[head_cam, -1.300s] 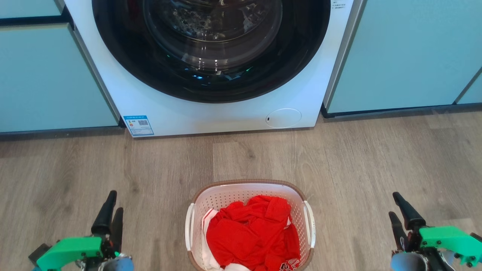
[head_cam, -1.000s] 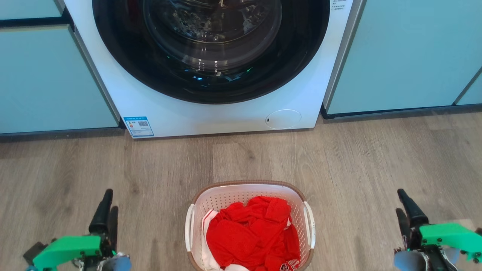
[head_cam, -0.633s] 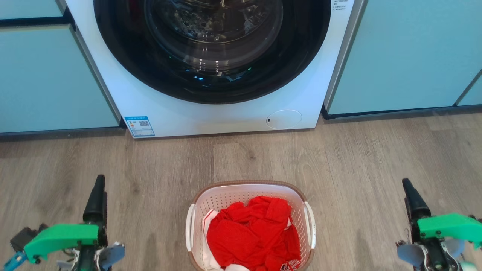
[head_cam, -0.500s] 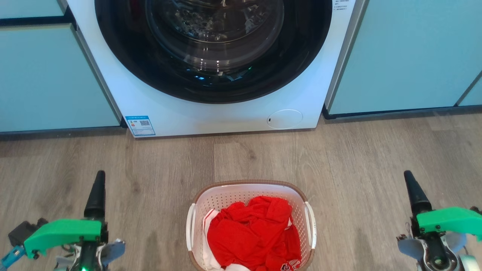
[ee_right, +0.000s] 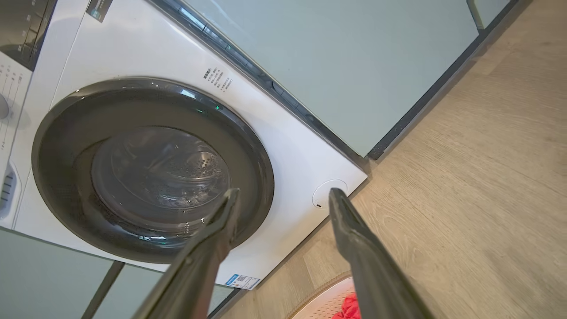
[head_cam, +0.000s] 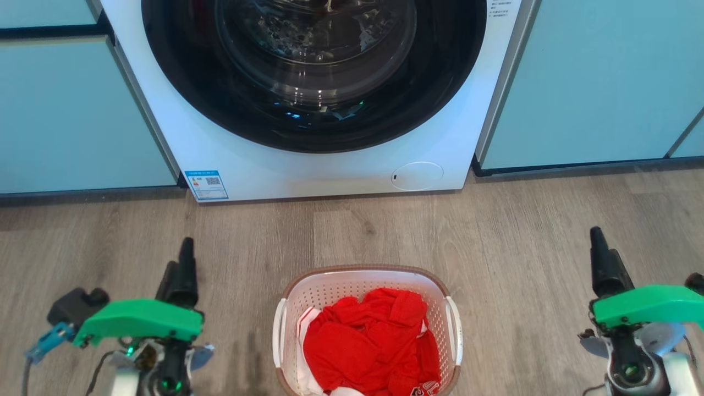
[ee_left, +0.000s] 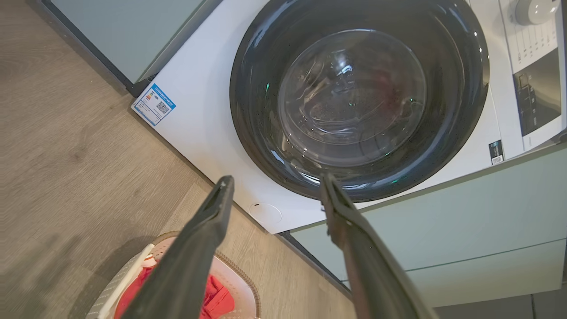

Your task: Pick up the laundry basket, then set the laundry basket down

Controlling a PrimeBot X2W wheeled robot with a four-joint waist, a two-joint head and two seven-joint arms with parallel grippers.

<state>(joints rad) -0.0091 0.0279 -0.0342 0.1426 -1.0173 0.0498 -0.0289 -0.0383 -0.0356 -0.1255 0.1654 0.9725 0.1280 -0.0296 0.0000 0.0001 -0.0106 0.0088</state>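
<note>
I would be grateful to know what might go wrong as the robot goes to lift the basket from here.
1. Left gripper and right gripper hang open, wide of the basket; a misjudged approach to its thin handles could shove it along the floor.
2. Red clothes pile toward its near rim; an uneven lift might spill them.
3. The washer stands close ahead; a forward swing could hit it.

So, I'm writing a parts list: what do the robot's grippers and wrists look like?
The left gripper and right gripper each have two long, tapered dark fingers. A bright green plastic bracket caps each wrist, over silvery-grey hardware. The left wrist also carries a small black box, a blue connector and thin wires.
</note>
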